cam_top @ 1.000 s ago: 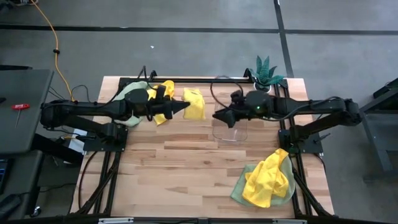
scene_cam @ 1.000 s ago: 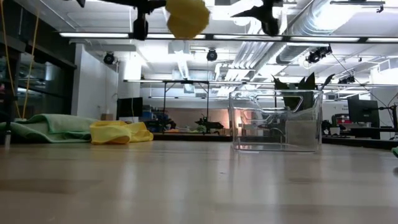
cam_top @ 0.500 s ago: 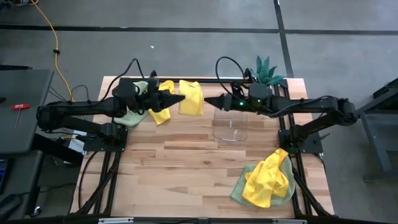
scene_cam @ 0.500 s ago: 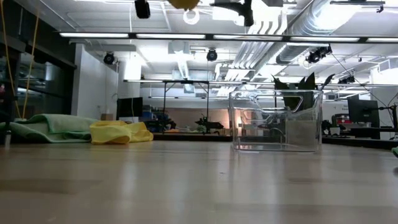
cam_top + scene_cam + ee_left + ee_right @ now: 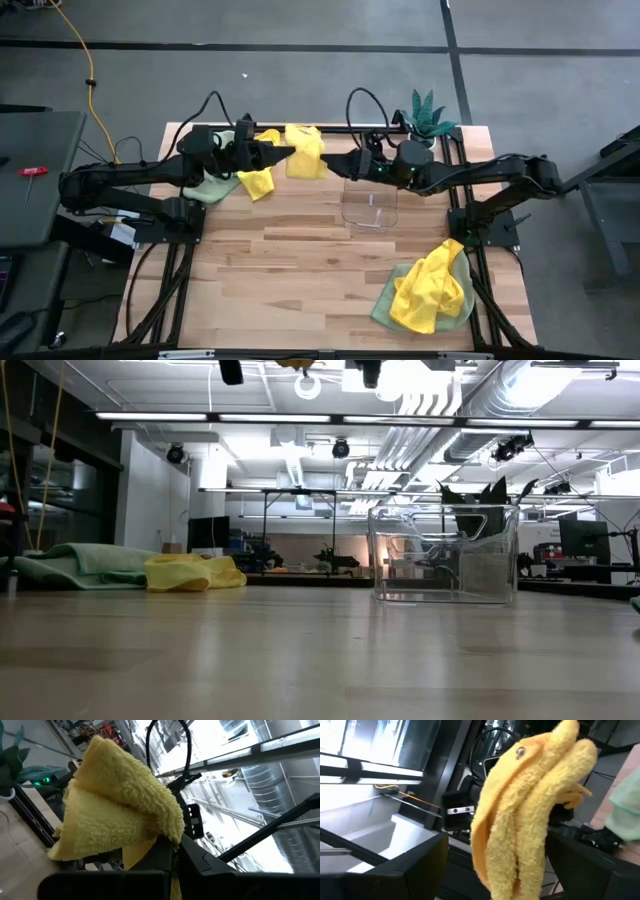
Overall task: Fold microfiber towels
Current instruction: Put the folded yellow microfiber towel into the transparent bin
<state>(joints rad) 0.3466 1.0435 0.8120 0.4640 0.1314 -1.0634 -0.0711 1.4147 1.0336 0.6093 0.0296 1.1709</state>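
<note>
Being pinched between the pressed-together fingers of the left gripper (image 5: 288, 152) is a folded yellow towel (image 5: 305, 152), which is being held in the air above the far edge of the desk (image 5: 300, 260), near its middle. The towel is being shown doubled over in the left wrist view (image 5: 120, 820) and hanging in thick folds in the right wrist view (image 5: 530, 815). Facing it from the other side, the right gripper (image 5: 330, 162) is being held with its fingers spread wide, just beside the towel and gripping nothing. A clear plastic bin (image 5: 370, 205) is standing on the desk below the right gripper, right of the middle. A heap of green and yellow towels (image 5: 232, 172) is lying by the far left corner under the left arm. A second pile (image 5: 430, 288), yellow over green, is resting near the near right corner. A small potted plant (image 5: 428, 112) is standing at the far right corner.
</note>
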